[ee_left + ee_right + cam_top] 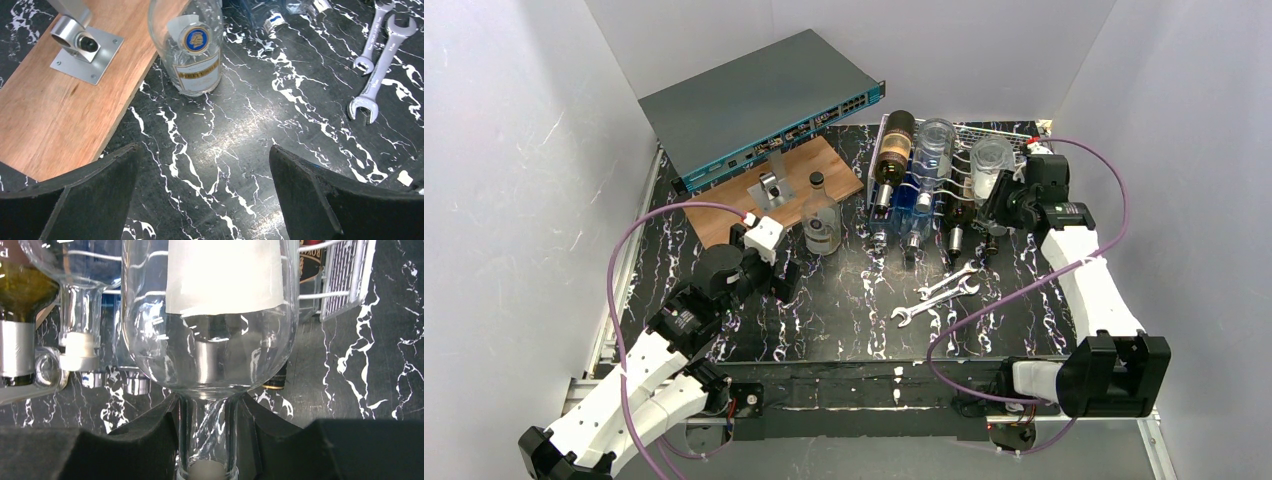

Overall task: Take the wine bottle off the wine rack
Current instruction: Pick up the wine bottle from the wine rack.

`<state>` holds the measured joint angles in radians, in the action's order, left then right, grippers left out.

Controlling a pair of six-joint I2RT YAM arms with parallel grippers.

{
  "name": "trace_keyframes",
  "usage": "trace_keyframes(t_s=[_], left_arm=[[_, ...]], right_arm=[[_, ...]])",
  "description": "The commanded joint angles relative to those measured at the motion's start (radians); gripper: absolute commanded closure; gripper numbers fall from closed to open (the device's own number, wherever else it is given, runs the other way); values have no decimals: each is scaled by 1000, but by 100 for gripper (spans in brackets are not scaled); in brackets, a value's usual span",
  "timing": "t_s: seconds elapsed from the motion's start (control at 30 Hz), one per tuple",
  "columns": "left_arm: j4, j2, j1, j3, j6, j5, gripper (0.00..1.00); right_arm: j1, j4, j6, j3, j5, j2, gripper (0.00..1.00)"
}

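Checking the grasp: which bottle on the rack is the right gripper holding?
The clear white-labelled bottle at the right end of the wine rack; the right gripper grips its neck.

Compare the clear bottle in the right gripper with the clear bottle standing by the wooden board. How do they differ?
Pose: the gripped bottle lies on the wine rack; the standing bottle is upright on the table. Hold: the right gripper is shut on the gripped bottle's neck; the open left gripper is clear of the standing bottle. Label: the gripped bottle's is plain white; the standing bottle's bears a round blue-and-gold emblem. Both are clear glass.
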<state>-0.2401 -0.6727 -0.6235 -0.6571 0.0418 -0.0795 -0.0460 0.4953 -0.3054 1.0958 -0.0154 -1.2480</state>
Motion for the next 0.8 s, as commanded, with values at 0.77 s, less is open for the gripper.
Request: trace_keyframes(t_s=[0.77], left_arm=[[36,43,5,21,97,360,2]], right_arm=[[4,-74,115,166,-311,201,99]])
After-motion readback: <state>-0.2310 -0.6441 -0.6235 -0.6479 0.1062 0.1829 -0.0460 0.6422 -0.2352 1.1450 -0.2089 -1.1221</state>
